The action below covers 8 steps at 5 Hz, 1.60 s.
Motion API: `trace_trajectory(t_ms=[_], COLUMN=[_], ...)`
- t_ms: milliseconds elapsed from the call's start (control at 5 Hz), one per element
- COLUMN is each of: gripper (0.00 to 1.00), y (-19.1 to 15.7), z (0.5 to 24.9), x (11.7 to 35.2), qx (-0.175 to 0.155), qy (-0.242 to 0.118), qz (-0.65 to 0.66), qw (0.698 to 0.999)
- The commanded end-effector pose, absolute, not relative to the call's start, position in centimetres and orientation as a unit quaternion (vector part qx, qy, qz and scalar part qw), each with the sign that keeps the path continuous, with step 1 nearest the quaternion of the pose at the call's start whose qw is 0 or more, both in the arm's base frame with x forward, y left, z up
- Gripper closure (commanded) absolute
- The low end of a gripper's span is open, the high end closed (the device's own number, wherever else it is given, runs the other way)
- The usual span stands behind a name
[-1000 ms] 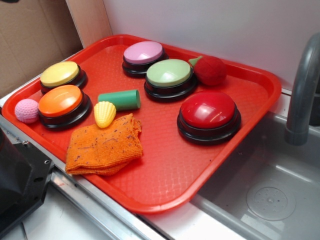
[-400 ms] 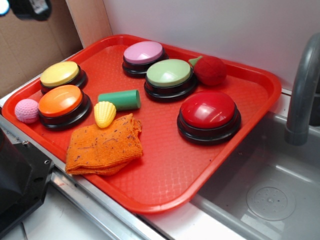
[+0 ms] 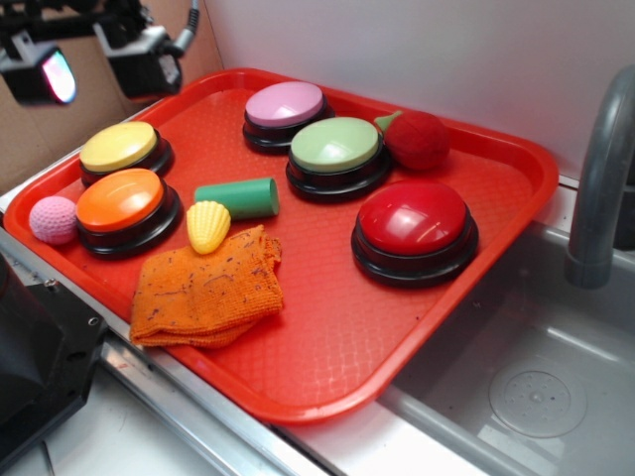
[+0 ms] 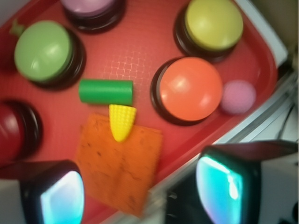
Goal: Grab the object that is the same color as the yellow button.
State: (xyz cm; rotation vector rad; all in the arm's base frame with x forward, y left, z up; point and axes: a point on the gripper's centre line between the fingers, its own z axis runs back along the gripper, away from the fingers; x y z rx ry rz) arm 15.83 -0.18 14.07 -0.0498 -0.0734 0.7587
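In the exterior view, a red tray (image 3: 327, 367) is sitting beside a grey sink (image 3: 536, 397) and holding everything: the yellow button (image 3: 119, 147) at its far left, an orange button (image 3: 121, 200) just in front of it, a pink button (image 3: 285, 104), a light-green button (image 3: 335, 145) and a red button (image 3: 412, 218). A pink ball (image 3: 54, 219) is lying against the orange button, a red knitted fruit (image 3: 415, 139) is sitting behind the light-green button, and a green cylinder (image 3: 238, 197) is lying on its side near the middle. The object (image 3: 207, 225) (pale yellow, ridged, shell-shaped) is resting just in front of the cylinder, its lower edge touching an orange cloth (image 3: 206, 290). The gripper (image 3: 99, 61) is hanging at the top left, above and behind the yellow button, well apart from the object; its two fingers are standing wide apart and holding nothing.

In the wrist view (rather blurred), the camera is looking down on the tray (image 4: 140, 56). The object (image 4: 122, 122) is lying just below the green cylinder (image 4: 106, 91), its narrow end overlapping the orange cloth (image 4: 119, 165). The yellow button (image 4: 214, 23) is sitting at the upper right, above the orange button (image 4: 190, 88). The fingers (image 4: 63, 193) are framing the bottom edge, spread wide, with nothing between them.
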Motion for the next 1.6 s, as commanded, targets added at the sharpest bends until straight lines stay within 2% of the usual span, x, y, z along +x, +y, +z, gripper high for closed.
trace_trajectory(t_ms=[0, 200, 800, 1200, 1400], gripper=[0.0, 0.0, 0.0, 0.0, 0.62], y=[-0.1, -0.1, -0.1, 0.3, 0.4], z=[9.5, 8.0, 3.5, 2.2, 2.0], x=[17.7, 18.0, 19.0, 19.4, 19.5], qx=[-0.011, -0.012, -0.021, -0.031, -0.031], qy=[-0.065, -0.072, -0.043, -0.038, -0.041], qz=[0.447, 0.454, 0.469, 0.474, 0.472], qw=[0.892, 0.888, 0.882, 0.879, 0.88])
